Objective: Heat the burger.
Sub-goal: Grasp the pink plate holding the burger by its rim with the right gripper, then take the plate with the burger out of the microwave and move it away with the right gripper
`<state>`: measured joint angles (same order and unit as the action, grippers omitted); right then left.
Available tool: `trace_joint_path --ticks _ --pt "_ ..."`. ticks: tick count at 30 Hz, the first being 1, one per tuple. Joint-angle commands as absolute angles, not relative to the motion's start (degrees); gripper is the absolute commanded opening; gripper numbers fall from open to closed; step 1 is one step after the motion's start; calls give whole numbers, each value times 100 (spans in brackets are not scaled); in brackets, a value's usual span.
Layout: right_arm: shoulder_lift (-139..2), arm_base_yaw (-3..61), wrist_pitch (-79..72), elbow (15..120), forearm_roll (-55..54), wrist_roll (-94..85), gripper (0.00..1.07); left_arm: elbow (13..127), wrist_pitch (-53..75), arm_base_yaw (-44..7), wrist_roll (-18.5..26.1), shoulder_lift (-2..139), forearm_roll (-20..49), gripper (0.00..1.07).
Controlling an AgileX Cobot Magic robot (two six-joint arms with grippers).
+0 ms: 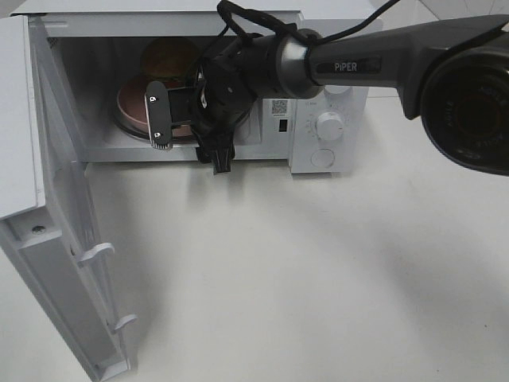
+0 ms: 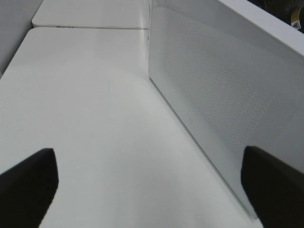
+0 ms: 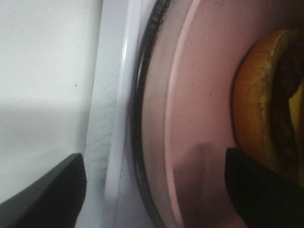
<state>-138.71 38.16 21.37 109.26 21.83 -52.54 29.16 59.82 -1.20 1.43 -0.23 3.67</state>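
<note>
The burger [image 1: 169,57] sits on a round pink plate [image 1: 131,107] inside the open white microwave [image 1: 326,95]. My right gripper [image 1: 188,137] is at the oven's opening, open and empty, its jaws wide apart just in front of the plate. In the right wrist view the burger [image 3: 259,118] lies on the pink plate [image 3: 199,95], with the gripper [image 3: 152,199] open over the plate's near rim. My left gripper [image 2: 152,190] is open and empty, low over the table beside the microwave door [image 2: 213,95]. It does not show in the high view.
The microwave door [image 1: 48,239] stands swung out to the left, reaching the table's front. The control panel with a dial [image 1: 330,126] is right of the cavity. The right arm [image 1: 413,56] crosses over the oven's top right. A dark turntable rim [image 3: 137,118] circles the plate.
</note>
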Motion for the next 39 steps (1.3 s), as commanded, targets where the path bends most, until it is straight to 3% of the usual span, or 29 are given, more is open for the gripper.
trace_joint_path --ticks 1,7,11,13,14,15,16,17,18,19,20,39 --pt "-13917 3724 2126 10995 2200 -5202 76 2893 5936 -92 126 -126 378 100" --pt "-13952 3724 2097 10995 2200 -5202 73 2893 5936 -92 126 -126 378 100" --pt "-13952 3724 2074 10995 2200 -5202 61 2893 5936 -92 126 -126 378 100" --pt "-13952 3736 2114 10995 2200 -5202 45 2893 5936 -92 126 -126 378 100" --pt "-13952 3736 2114 10995 2200 -5202 45 2893 5936 -92 126 -126 378 100" --pt "-13940 3741 2114 10995 2189 -5202 31 2893 5936 -92 126 -126 378 100" --pt "-13940 3741 2114 10995 2189 -5202 31 2893 5936 -92 126 -126 378 100" --pt "-13940 3810 2131 10995 2183 -5202 17 2893 5936 -92 126 -126 378 100" --pt "-13934 3810 2131 10995 2177 -5202 10 2893 5936 -92 126 -126 378 100" --pt "-13934 3810 2131 10995 2177 -5202 10 2893 5936 -92 126 -126 378 100" --pt "-13894 3822 2143 10995 2166 -5202 0 2893 5936 -92 126 -126 378 100" --pt "-13258 4137 2544 10628 2200 -5575 0 2893 5936 -92 126 -126 378 100"
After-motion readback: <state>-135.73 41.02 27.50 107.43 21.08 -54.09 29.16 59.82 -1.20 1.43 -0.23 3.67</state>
